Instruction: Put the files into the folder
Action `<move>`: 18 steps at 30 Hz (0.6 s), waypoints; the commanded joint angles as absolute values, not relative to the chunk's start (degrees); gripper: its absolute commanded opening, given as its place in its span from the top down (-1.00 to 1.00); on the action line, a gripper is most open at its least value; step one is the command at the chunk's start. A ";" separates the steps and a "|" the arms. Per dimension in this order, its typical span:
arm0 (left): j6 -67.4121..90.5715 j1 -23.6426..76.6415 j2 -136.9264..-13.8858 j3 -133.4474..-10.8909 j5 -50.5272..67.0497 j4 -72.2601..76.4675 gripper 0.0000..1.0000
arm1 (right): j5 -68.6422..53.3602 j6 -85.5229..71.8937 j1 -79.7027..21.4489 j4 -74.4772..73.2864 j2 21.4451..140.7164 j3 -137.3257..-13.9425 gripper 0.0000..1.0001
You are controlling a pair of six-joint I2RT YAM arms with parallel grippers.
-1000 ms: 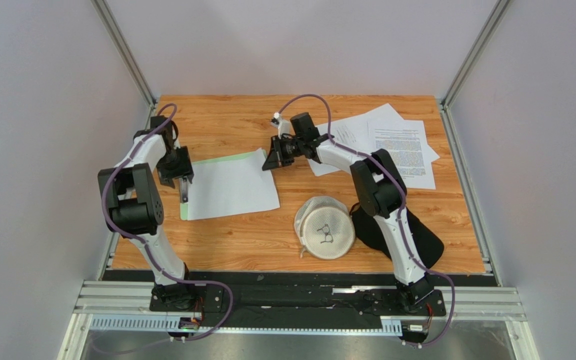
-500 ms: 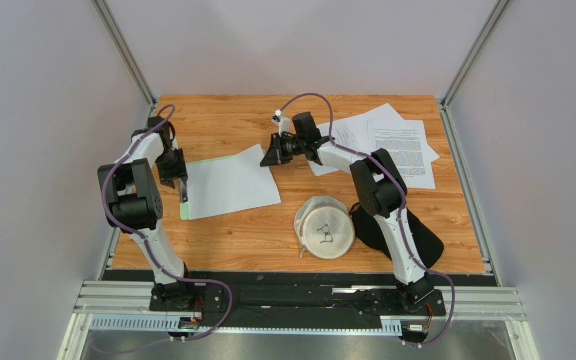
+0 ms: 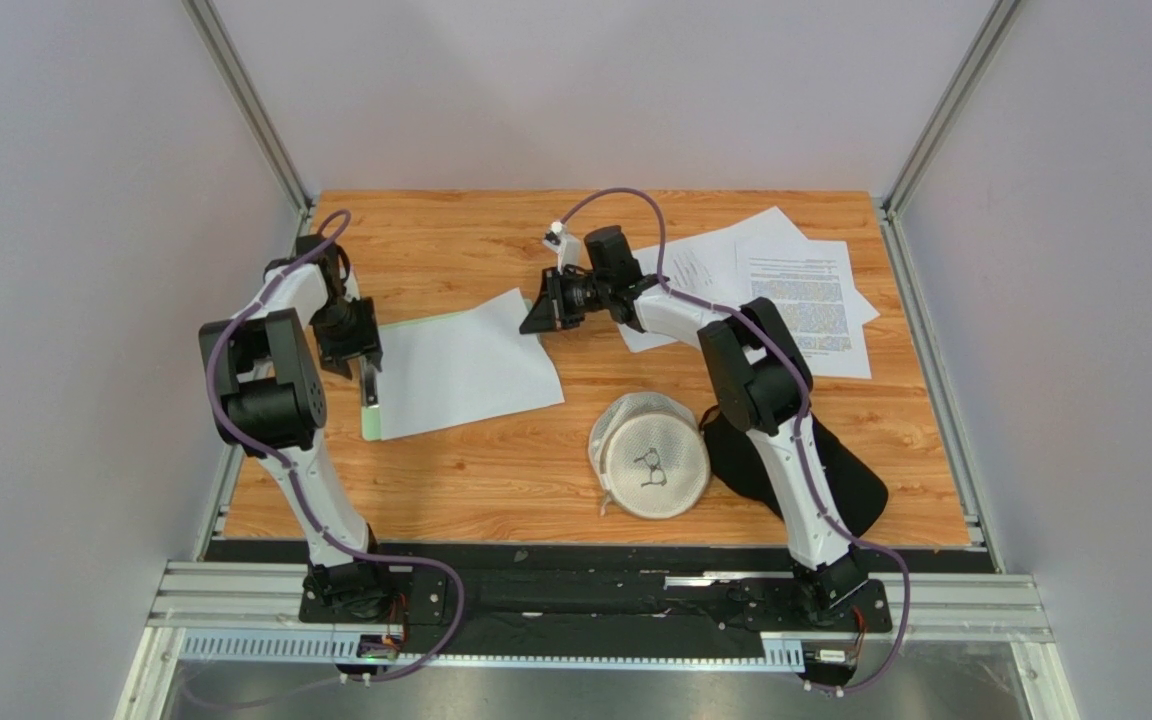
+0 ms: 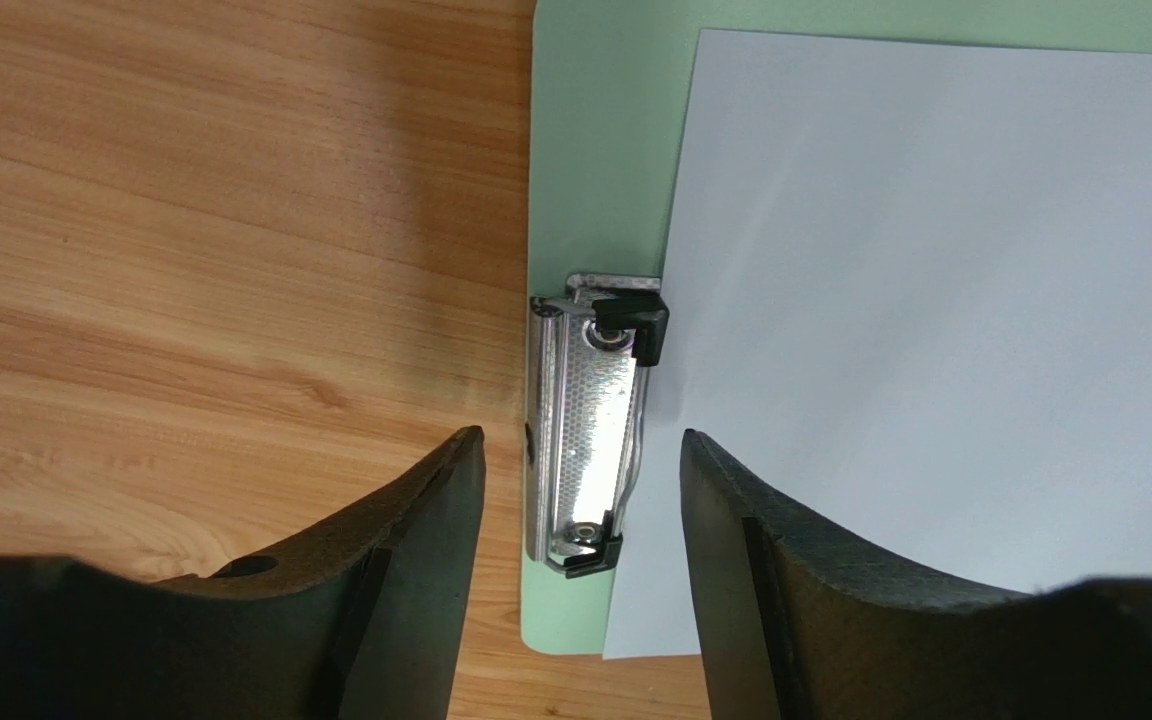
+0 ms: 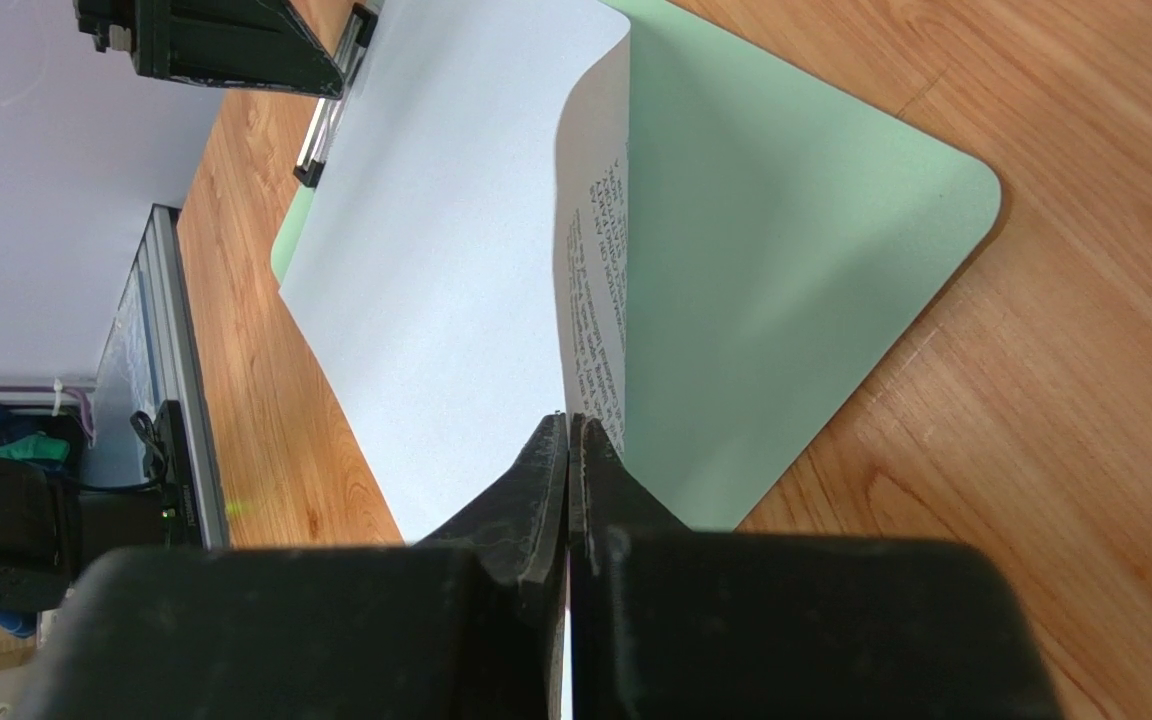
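The folder (image 3: 370, 422) is a light-green clipboard lying flat at the table's left, mostly covered by one white sheet of the files (image 3: 462, 368). My left gripper (image 4: 582, 443) hangs open over the folder's left edge, with the metal clip (image 4: 593, 413) between its fingers and a gap on each side. My right gripper (image 5: 569, 431) is shut on that sheet's far right corner, lifting it so the printed underside (image 5: 602, 285) curls up off the green board (image 5: 778, 255). More files (image 3: 796, 290) lie fanned at the back right.
A white round cap (image 3: 650, 455) sits near the table's front middle, with a black cloth (image 3: 838, 473) beside it under the right arm. Metal frame rails border the table on both sides.
The left gripper has shifted slightly toward the near edge along the clip, its jaws narrowing a little. The sheet's held corner has moved a little to the left.
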State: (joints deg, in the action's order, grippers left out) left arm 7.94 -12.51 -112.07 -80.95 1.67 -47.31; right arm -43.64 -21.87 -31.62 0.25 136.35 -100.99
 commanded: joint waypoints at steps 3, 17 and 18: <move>7.21 -12.48 -111.71 -81.39 2.73 -46.15 -0.19 | -44.65 -22.50 -31.55 3.43 137.46 -102.57 1.00; 7.21 -10.99 -115.14 -82.00 0.61 -48.34 0.02 | -44.12 -22.33 -30.76 3.25 137.37 -102.48 1.00; 7.38 -10.99 -115.22 -81.91 1.22 -48.43 0.02 | -43.95 -22.32 -30.67 3.25 137.46 -102.39 1.00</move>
State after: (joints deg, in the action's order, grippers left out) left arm 8.01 -11.31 -114.21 -81.12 0.69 -47.62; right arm -43.62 -22.61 -31.22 0.73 136.90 -100.99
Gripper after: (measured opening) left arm 0.492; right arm 0.006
